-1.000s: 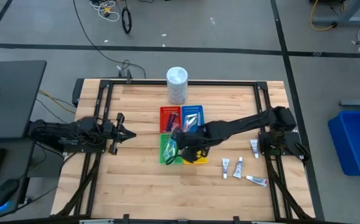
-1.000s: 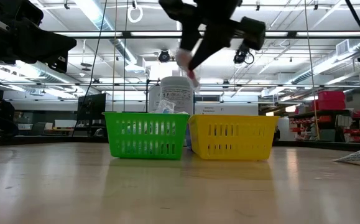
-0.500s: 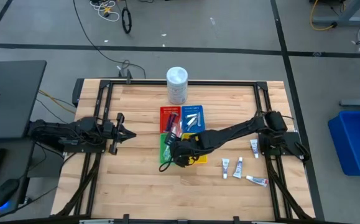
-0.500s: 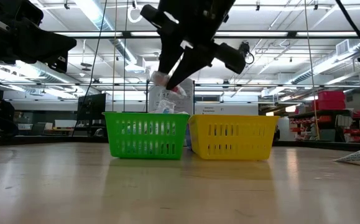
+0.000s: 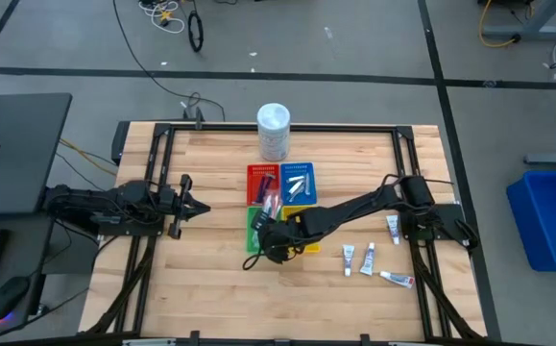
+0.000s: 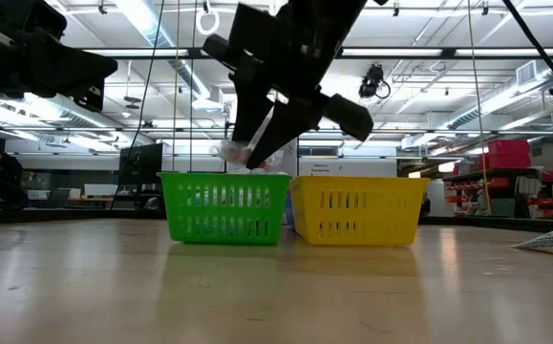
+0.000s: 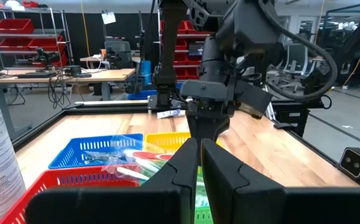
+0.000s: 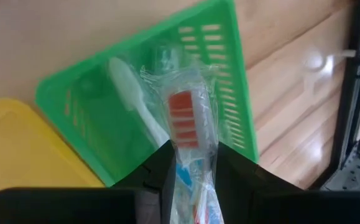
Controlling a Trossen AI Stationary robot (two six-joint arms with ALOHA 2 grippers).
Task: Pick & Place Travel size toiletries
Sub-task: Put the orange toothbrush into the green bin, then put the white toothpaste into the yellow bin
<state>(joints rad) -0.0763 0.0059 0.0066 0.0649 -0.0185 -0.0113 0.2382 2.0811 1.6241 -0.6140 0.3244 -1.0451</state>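
Setting: we see a wooden counter [image 5: 210,288] in a workshop hall, four small trays at its middle.
Change: our right end effector [image 8: 190,163] has swung from above the yellow tray [image 6: 357,210] to hang over the green tray [image 8: 229,74], and lower.
Meaning: we judge release is near.
Held item: a wrapped toothbrush [image 8: 186,124], pinched between closed fingers.
Axis: lengthwise from the fingers, red bristle end leading, over the green tray.
Left end effector [image 5: 183,207]: closed, waiting at the counter's left.

right gripper [image 6: 247,153] above green basket [image 6: 224,207], clamped on clear-wrapped toothbrush [image 6: 232,152]. yellow basket [image 6: 357,210] just beside green basket. white tub [image 6: 284,158] behind.
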